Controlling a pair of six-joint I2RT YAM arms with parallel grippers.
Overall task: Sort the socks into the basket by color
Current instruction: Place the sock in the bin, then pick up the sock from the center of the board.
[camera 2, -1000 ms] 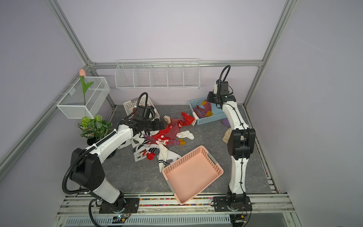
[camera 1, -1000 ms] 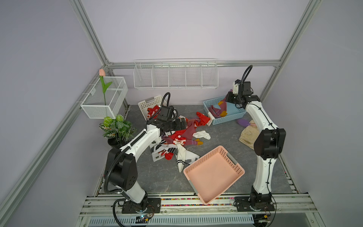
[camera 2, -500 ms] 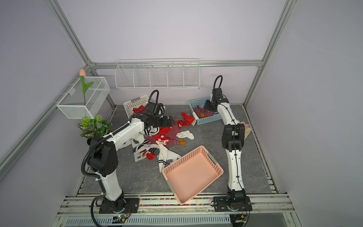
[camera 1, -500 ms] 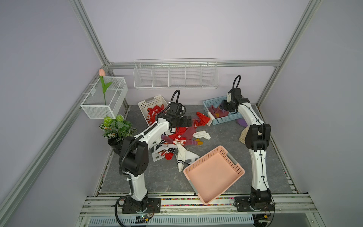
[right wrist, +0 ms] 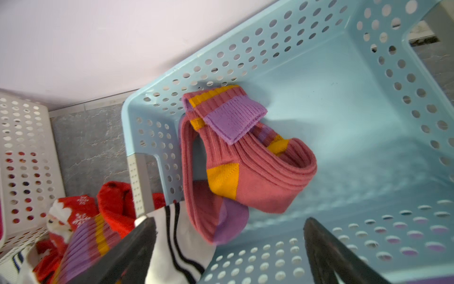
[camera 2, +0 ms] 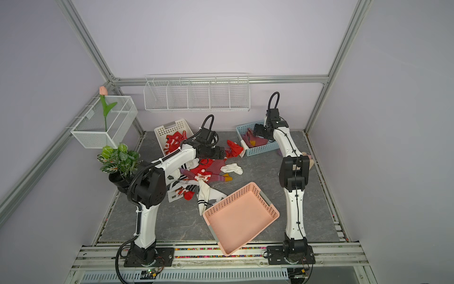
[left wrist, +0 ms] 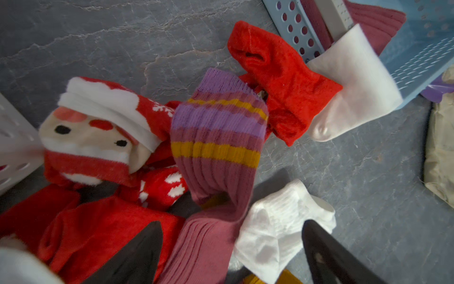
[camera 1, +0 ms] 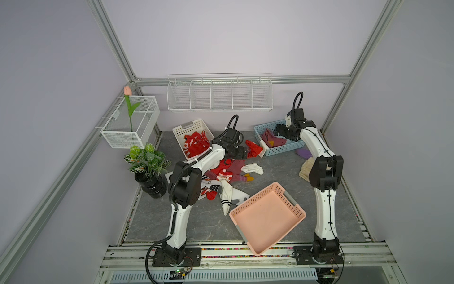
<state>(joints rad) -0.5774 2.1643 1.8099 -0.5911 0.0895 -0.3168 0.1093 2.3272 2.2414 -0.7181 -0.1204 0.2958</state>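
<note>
A: What's crowding the arms?
B: Potted plant (camera 1: 147, 159) at the left edge of the surface (camera 1: 196, 221), near the left arm's elbow. Wire bin with a tulip (camera 1: 130, 123) on the left wall and a wire rack (camera 1: 218, 94) on the back wall, both off the surface. Beige gloves (camera 1: 305, 167) and a purple brush (camera 1: 303, 153) sit by the right arm, partly hidden behind it.
A: Anything in the left claw's way?
B: Left claw (left wrist: 231, 223) hovers low over the sock pile (camera 1: 226, 177), fingers spread wide, nothing gripped. Right under it is a striped purple-maroon sock (left wrist: 216, 147), overlapping a Santa sock (left wrist: 98, 132) and touching a white ankle sock (left wrist: 277, 221). A white sock with black stripes leans on a corner of the blue basket (camera 1: 282, 150), with a red sock beside it, between claw and basket.
A: Right side?
B: Right claw (right wrist: 229, 221) is above the blue basket, fingers wide apart, holding nothing. A folded maroon-and-orange sock (right wrist: 258, 172) lies inside against the wall. Maroon fabric shows there in both top views.
A: Other containers?
B: White basket (camera 1: 189, 125) at the back, left of the blue one, holds red socks (camera 1: 195, 145). Pink basket (camera 1: 267, 216) is in front, skewed, with its near corner over the front rail. White black-striped socks (camera 1: 227, 196) lie on the surface just beside its far-left edge.
</note>
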